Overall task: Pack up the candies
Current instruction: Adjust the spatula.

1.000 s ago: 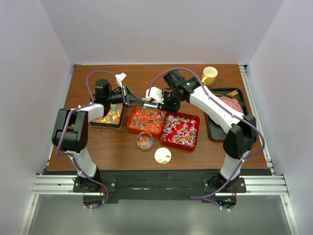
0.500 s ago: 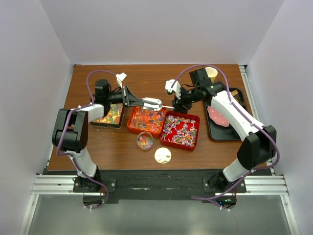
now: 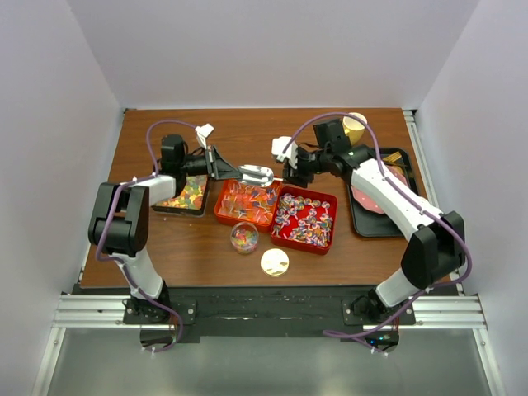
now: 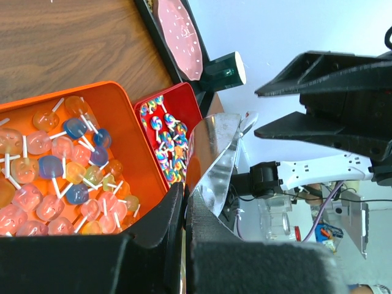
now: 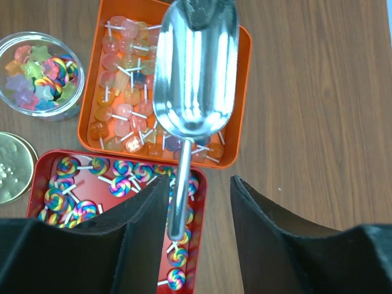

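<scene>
Left gripper (image 3: 228, 168) is clamped on the bowl end of the silver scoop (image 3: 257, 175), holding it over the orange tray (image 3: 220, 211). Right gripper (image 3: 289, 160) is about half open and empty; I see the scoop handle between its fingers, clear of both. Candies (image 3: 304, 219) sit in the orange tray, the red tray (image 3: 333, 218) and the clear jar (image 3: 244, 238) beside the gold lid (image 3: 275, 262)

The left arm (image 3: 142, 266) and right arm (image 3: 381, 190) have white link shells between bulky black joints, and a purple cable (image 3: 149, 134) loops along each. The right hand (image 5: 199, 182) is matte black, with wedge-shaped fingers (image 5: 144, 245).
</scene>
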